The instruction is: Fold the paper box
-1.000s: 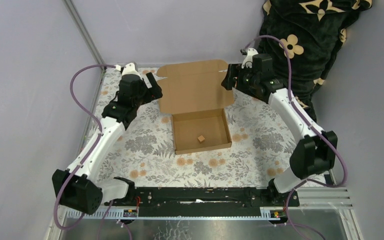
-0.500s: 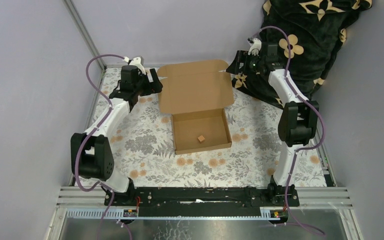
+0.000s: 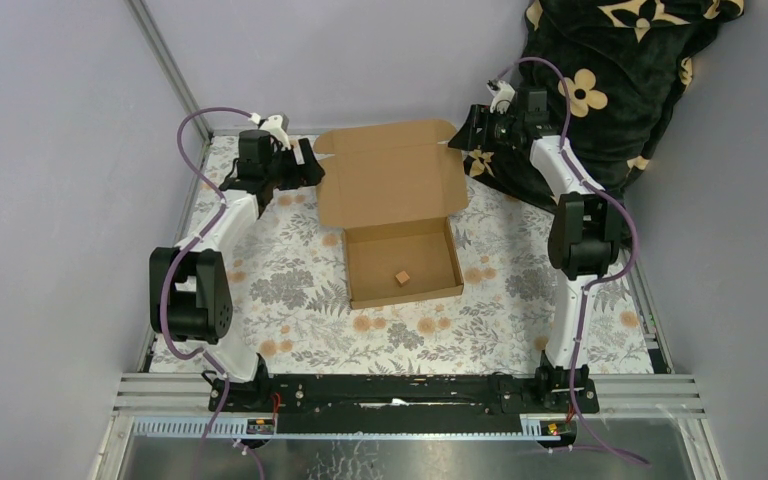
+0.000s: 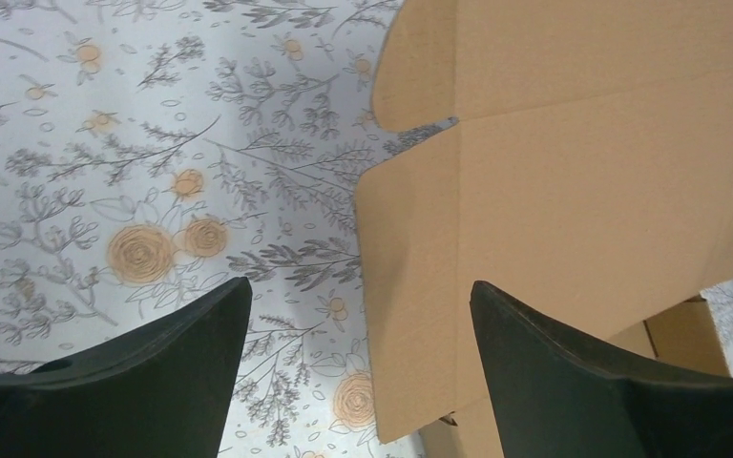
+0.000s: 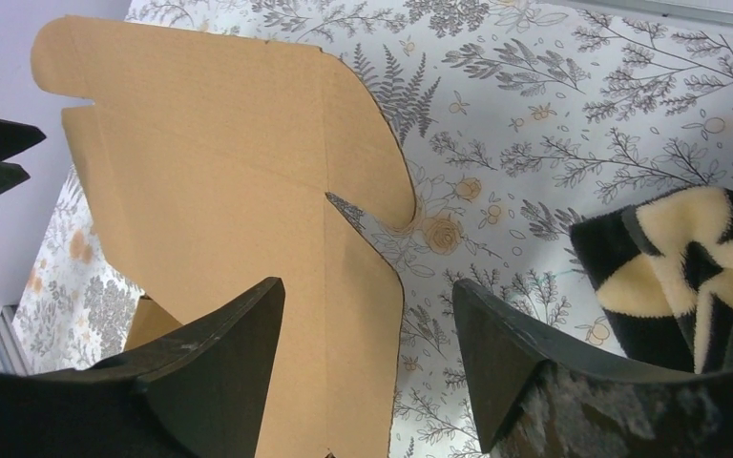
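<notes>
Brown corrugated cardboard paper box (image 3: 390, 190) sat on the far half of the floral-print surface (image 3: 290, 290), roughly centred between the arms. The tray part was formed, walls up and top open, on the side nearer the arm bases. The lid panel stood open behind it, reaching toward the back wall, with its front flap and rounded side tabs unfolded. Couldn't tell if the lid lay flat or was tilted up. A small brown cardboard cube (image 3: 401, 277) sat on the tray floor, toward the front wall.

Left end effector (image 3: 307, 166) was at the lid's far left corner, jaws wide apart and gripping nothing. Its wrist view looked down on the lid's left edge and the slit under the rounded tab, framed between the two black fingers (image 4: 181, 382). Contact with the card: couldn't tell.

Right end effector (image 3: 463, 140) was at the lid's far right corner, also open and holding nothing. The right tab and slit showed between its fingers (image 5: 210, 372).

Black plush blanket with cream flower pattern (image 3: 610, 90) was heaped at the far right, just beside the right end effector.
</notes>
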Motion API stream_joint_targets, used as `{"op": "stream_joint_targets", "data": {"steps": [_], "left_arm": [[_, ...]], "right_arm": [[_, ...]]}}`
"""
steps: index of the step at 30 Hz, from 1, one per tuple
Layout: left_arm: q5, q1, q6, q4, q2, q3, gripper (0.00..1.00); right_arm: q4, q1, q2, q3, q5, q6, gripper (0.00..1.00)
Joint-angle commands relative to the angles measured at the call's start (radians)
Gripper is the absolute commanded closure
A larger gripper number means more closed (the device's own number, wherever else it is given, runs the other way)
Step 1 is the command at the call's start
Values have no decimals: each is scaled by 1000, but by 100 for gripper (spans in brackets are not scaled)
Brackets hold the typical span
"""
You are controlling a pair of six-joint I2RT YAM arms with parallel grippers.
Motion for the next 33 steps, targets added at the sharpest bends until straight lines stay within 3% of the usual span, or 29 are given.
{"op": "stream_joint_targets", "data": {"steps": [1,17,23,33], "left_arm": [[112,8,23,93,6,26,10],[153,12,23,128,26,19,12],[162,12,20,128,61,43,22],[174,12,27,139,80,48,24]], "right_arm": [[35,-6,8,50,-92,-4,29],[87,-6,54,56,-170,43,35],[111,-6,66,56,-196,64,44],[125,-5,73,51,-221,76,53]]}}
